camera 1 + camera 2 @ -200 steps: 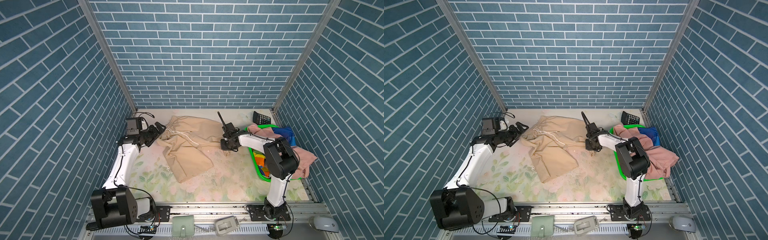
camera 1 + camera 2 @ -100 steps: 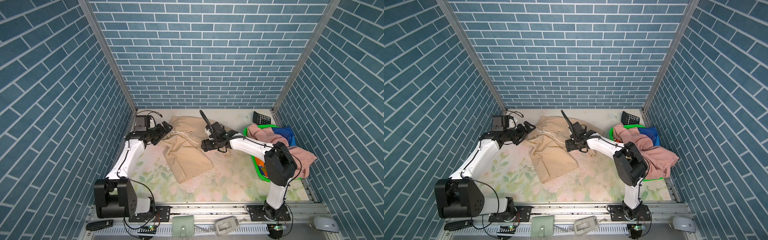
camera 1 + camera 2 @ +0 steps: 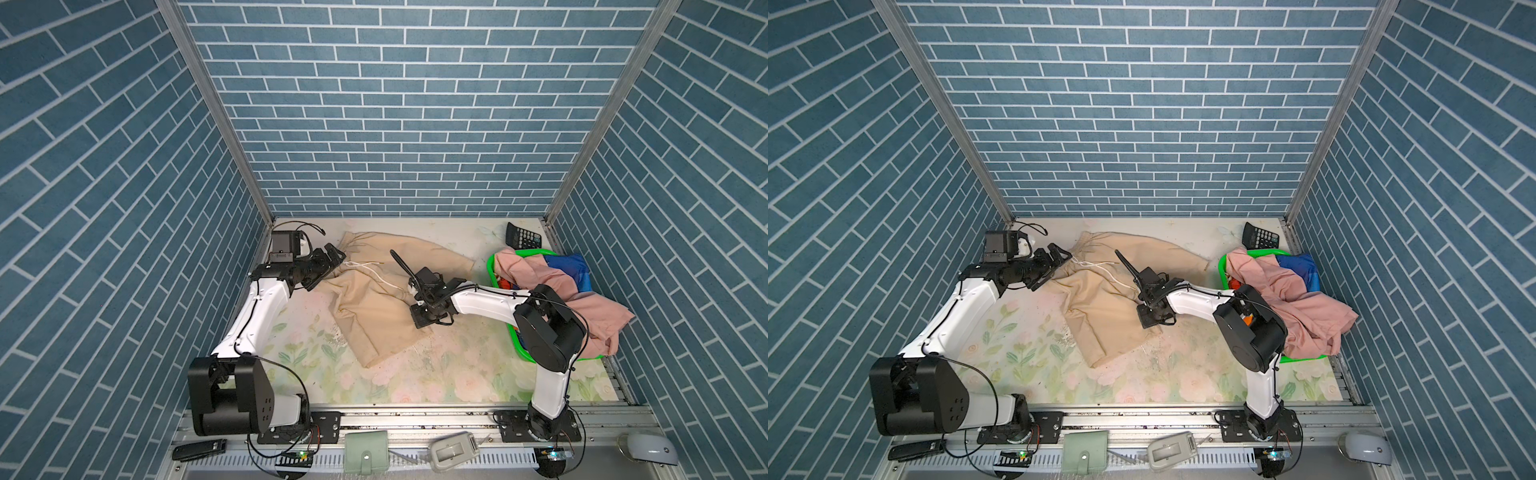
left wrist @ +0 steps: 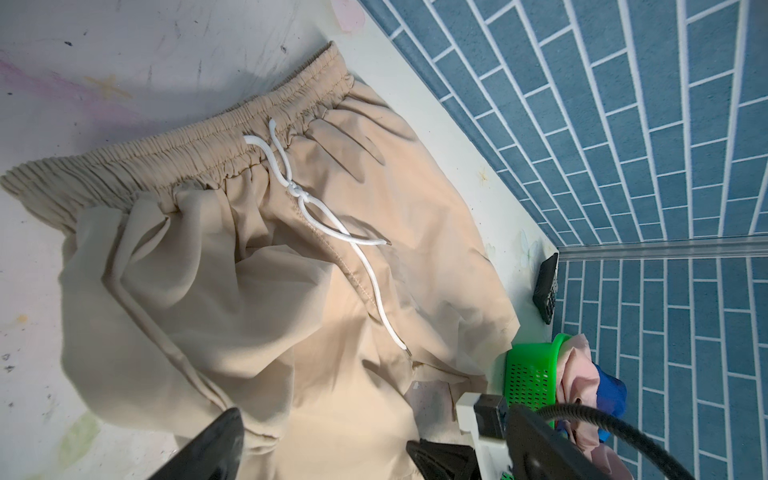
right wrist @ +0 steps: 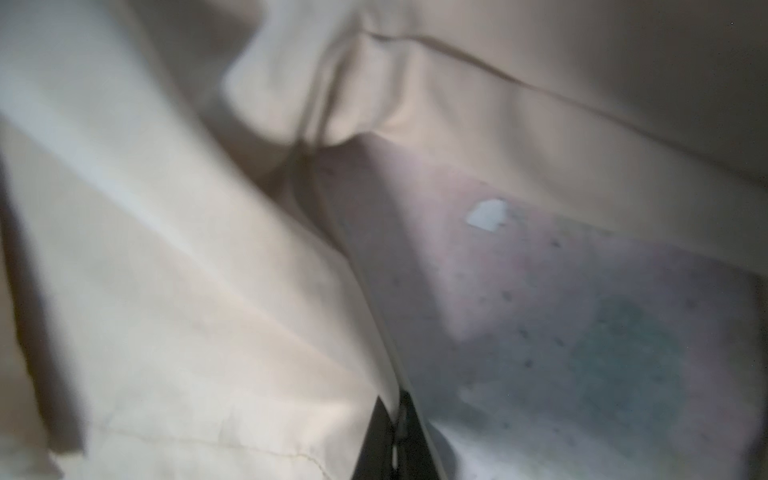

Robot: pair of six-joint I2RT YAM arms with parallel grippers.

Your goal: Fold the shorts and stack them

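Note:
The beige shorts (image 3: 374, 311) (image 3: 1100, 311) lie spread on the flowered table, waistband (image 4: 216, 145) to the left, white cord (image 4: 320, 216) loose on top. My left gripper (image 3: 334, 257) (image 3: 1061, 253) (image 4: 328, 449) hangs open just off the waistband's left end, holding nothing. My right gripper (image 3: 415, 291) (image 3: 1144, 291) (image 5: 399, 411) is shut on the beige shorts' hem edge (image 5: 166, 291), near where the two legs meet. The pink shorts (image 3: 557, 286) (image 3: 1291, 291) and the blue of the rainbow-striped shorts (image 3: 569, 270) are heaped in the basket.
A green mesh basket (image 3: 492, 266) (image 3: 1223, 266) (image 4: 532, 374) stands at the right wall. A black calculator (image 3: 523, 239) (image 3: 1260, 239) lies at the back right corner. Brick walls close three sides. Small items sit on the front rail (image 3: 415, 415).
My right gripper has travelled left from beside the basket onto the beige shorts and closed on their edge. The left gripper has moved in closer to the waistband, still open.

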